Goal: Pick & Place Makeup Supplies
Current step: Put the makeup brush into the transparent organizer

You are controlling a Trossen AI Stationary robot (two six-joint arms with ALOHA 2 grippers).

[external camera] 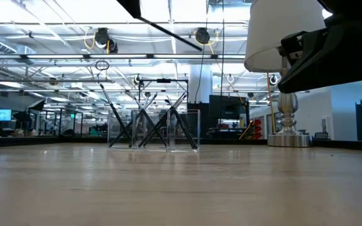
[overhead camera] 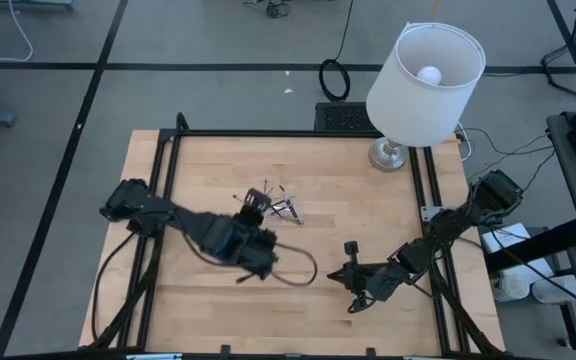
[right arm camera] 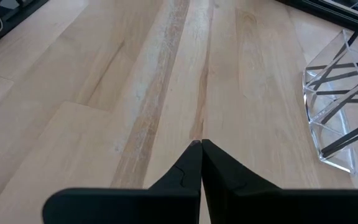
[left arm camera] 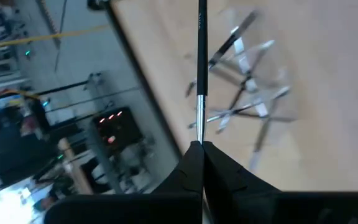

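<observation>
While hovering just beside the clear tray [overhead camera: 290, 212] near the middle of the wooden table [overhead camera: 368, 190], pinches one makeup stick [left arm camera: 200, 74] in the left gripper [left arm camera: 201, 144], fingers closed tight on its silvery end. Shows the rest of that thin dark stick jutting straight out past the fingertips, clear of the wood. Places the other sticks [external camera: 144, 122] inside the tray, several of them, leaning and crossing one another against its transparent walls; too tangled to count exactly. Reveals no loose stick lying anywhere on the bare boards in the overhead view. Keeps the right gripper [overhead camera: 351, 248] well apart from the tray, low over the front right part of the table, fingers pressed together on nothing. Looks across plain wood from the right wrist, with the tray and its crossed sticks off to one side. Sets a white-shaded lamp [overhead camera: 426, 85] at the back right edge of the table, away from the work. Suggests a task nearly done, judging by the layout: most supplies gathered in the tray, one in hand beside it. Leaves, on that reading, carrying the held stick over the rim, opening the fingers and letting it drop among the others.
</observation>
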